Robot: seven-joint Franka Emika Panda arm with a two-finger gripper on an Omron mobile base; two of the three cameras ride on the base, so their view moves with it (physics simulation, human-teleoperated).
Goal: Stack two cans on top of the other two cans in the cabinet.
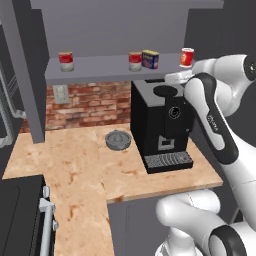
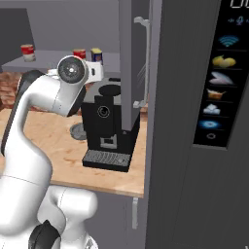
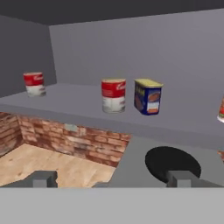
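Start from the cabinet (image 3: pixel 131 57): on its grey shelf board all four cans stand upright and apart, none stacked yet. In the hand view you face the shelf from above its edge, above the coffee machine (image 1: pixel 162 125). The dark-blue can (image 3: pixel 148 96) stands at about 12 o'clock from your gripper (image 3: pixel 111 178), the middle red can (image 3: pixel 113 95) just beside it towards 11, the far red can (image 3: pixel 34 84) at 10, another (cut by the frame) at 2. Your gripper's jaws are spread wide, holding nothing.
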